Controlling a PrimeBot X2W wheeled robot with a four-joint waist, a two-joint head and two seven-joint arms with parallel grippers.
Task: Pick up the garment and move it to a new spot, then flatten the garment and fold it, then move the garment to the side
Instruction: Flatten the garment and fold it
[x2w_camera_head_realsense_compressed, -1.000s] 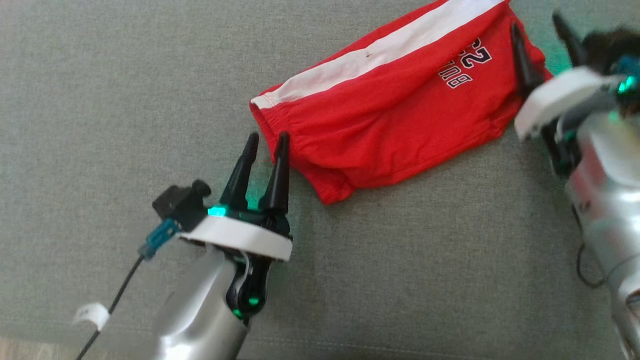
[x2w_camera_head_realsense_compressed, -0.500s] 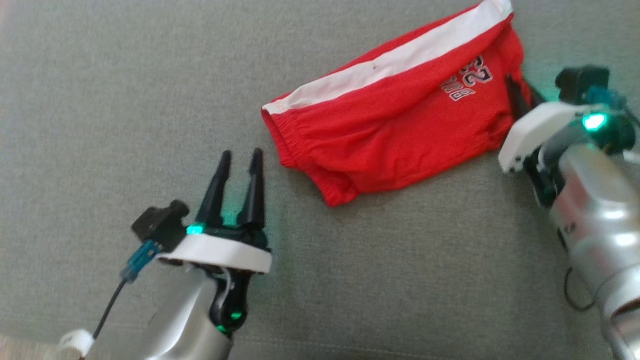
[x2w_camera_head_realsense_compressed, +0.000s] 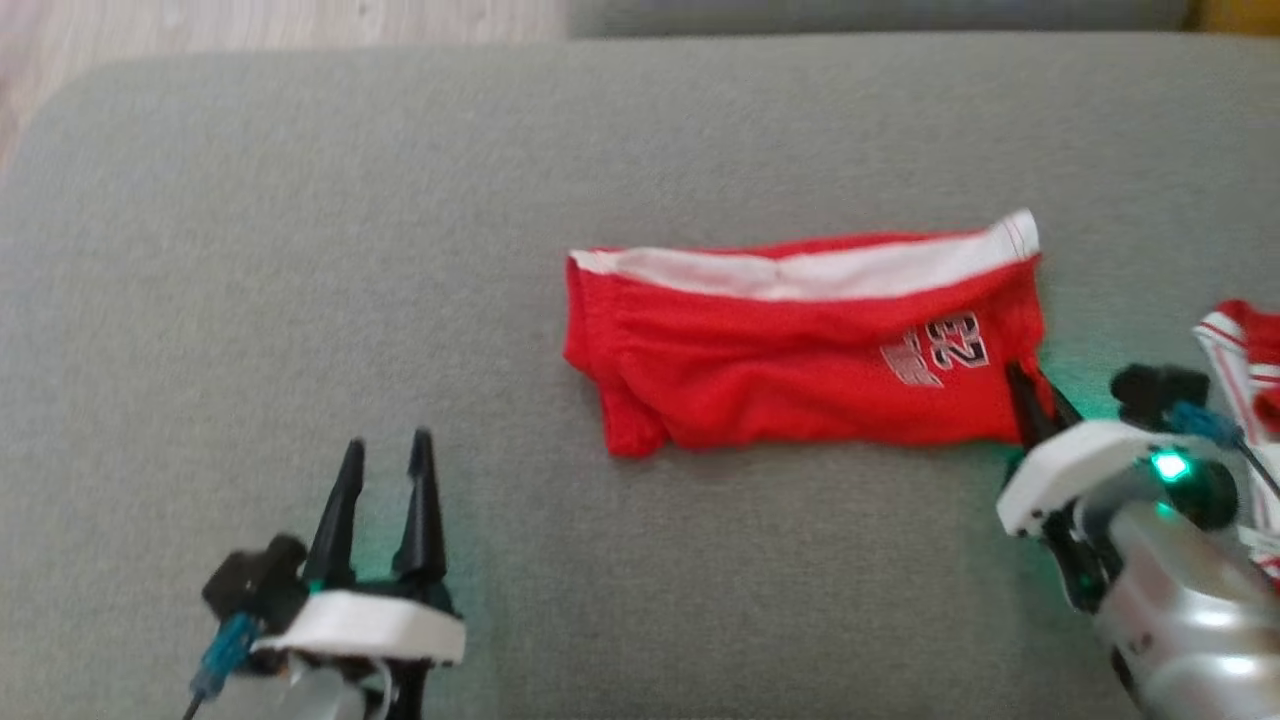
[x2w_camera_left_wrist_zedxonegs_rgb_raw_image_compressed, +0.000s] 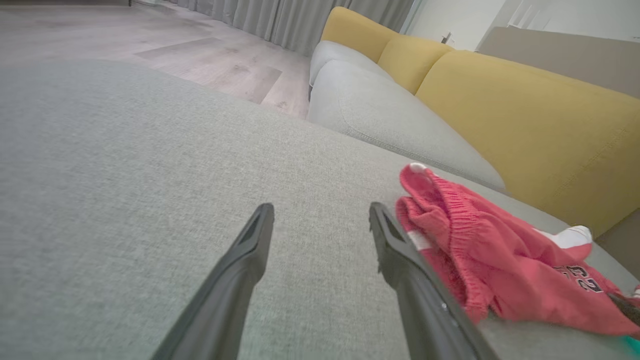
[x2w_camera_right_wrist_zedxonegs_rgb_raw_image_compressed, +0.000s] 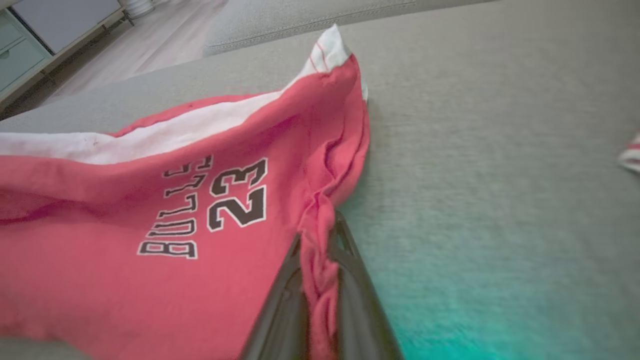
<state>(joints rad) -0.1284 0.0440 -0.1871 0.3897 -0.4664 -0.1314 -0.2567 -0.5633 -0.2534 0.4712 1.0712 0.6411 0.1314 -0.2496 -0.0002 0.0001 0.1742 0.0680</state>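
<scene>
Pinching crumpled red knit shorts, right end effector; left end effector spread, empty

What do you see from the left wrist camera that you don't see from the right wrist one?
Left wrist view: the open left end effector, a yellow sofa back and curtains. Right wrist view: the right end effector shut on a fold of the red garment, plus a pale cabinet. Both: the red garment lying on the grey cushion, and wooden floor.
</scene>
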